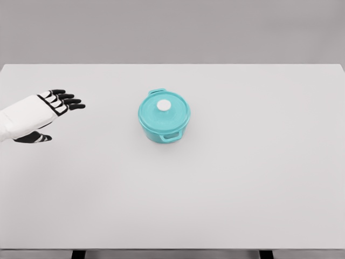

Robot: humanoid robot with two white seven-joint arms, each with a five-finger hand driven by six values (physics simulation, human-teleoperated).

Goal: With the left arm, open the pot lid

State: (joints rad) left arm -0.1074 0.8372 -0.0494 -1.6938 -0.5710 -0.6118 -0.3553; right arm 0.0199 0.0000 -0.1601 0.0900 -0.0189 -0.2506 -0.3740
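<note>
A teal pot (164, 116) stands near the middle of the white table (242, 178), with two side handles. Its teal lid (163, 109) sits flat on top, with a white round knob (163, 105) at its centre. My left hand (58, 113) hovers over the table's left part, well to the left of the pot and apart from it. Its black fingers (69, 101) are stretched out toward the pot and the thumb (35, 138) hangs below; it holds nothing. No right arm shows in the head view.
The table's near edge (172, 249) runs along the bottom of the picture, with two dark table legs just under it. A grey wall rises behind the far edge.
</note>
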